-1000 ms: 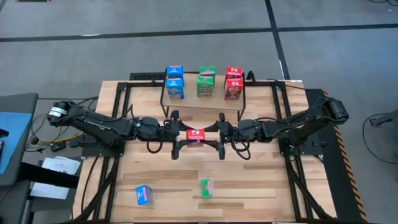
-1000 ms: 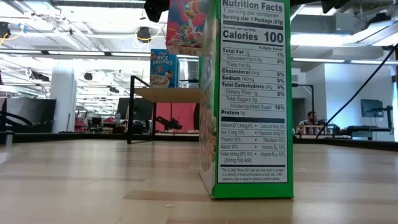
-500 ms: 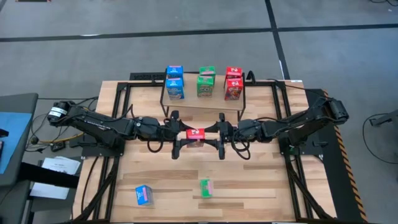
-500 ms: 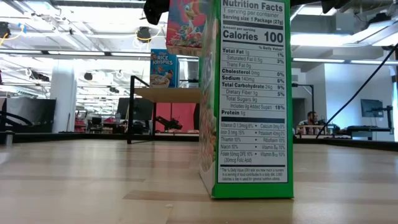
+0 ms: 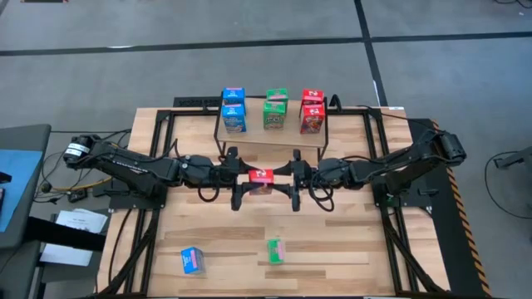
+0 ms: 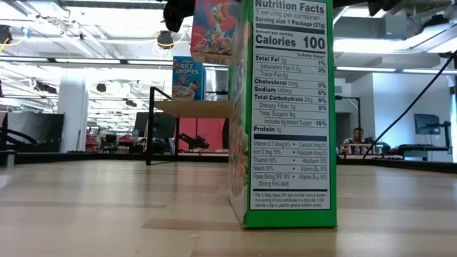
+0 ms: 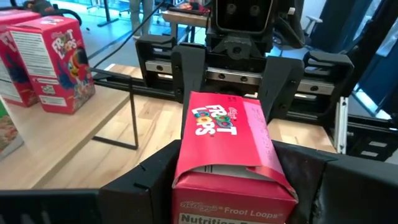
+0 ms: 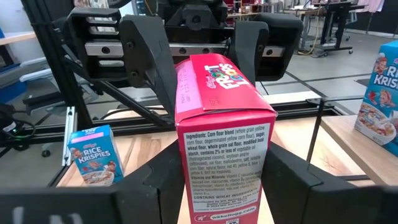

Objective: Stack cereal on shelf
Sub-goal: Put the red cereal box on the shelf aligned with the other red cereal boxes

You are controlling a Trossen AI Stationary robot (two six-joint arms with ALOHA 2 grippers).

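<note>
A red cereal box [image 5: 261,177] hangs upright in the air above the middle of the table, in front of the shelf [image 5: 270,138]. My left gripper [image 5: 251,178] is shut on its left end and my right gripper [image 5: 273,178] on its right end, both level. On the shelf's plank stand two blue boxes [image 5: 233,110], green boxes [image 5: 276,111] and two red boxes [image 5: 312,111]. A blue box [image 5: 193,260] and a green box [image 5: 276,250] rest on the tabletop near its front edge. My left gripper pinches the red box's left end [image 7: 186,180] between its two fingers [image 7: 146,183], one on the face toward the near edge and one on the face toward the shelf. The fingers come level from the table's left. The box is lifted clear, top flap up. My right gripper pinches the box's right end [image 8: 185,155] between its two fingers [image 8: 292,186], again on the near and far faces. The fingers come level from the table's right. The box stays upright and clear of the table, spanning the gap between both grippers.
The green box [image 6: 285,114] stands close before the low camera and hides much of that view. Black frame rails run along the table's left and right sides [image 5: 391,199]. Bare wood lies between the held box and the two loose boxes.
My left gripper has rolled a little about the line it points along, and the red box has tipped slightly with it. Neither arm has shifted across the table.
</note>
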